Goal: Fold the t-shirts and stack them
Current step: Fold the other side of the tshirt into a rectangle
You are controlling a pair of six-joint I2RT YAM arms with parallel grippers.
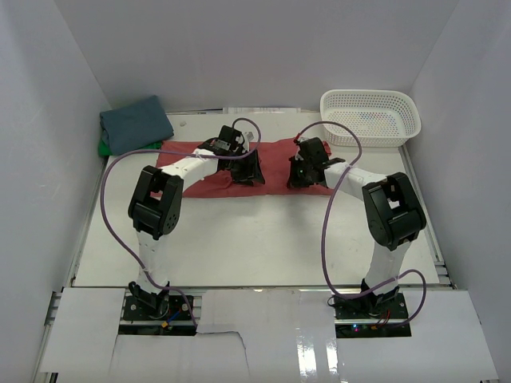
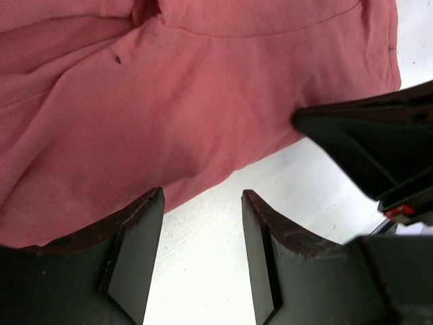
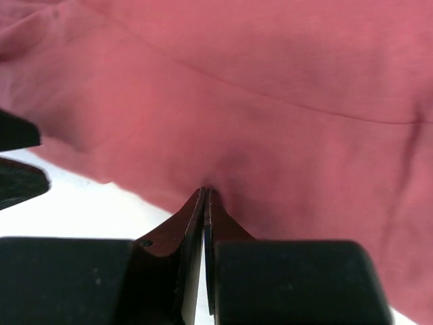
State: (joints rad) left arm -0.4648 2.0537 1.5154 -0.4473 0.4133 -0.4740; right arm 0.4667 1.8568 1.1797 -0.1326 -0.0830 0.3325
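Red shirt: soft, light, it sags; you take it at the near edge.
Left gripper: spread, empty.
Right gripper: pressed together, pinching this edge.

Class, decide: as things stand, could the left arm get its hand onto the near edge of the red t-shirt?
Probably yes: the left hand is open right at the near edge of the coral-red t-shirt, and nothing lies between them.

1 camera looks down on the whole table from high behind; 2 wrist cameras closely face the same red shirt.
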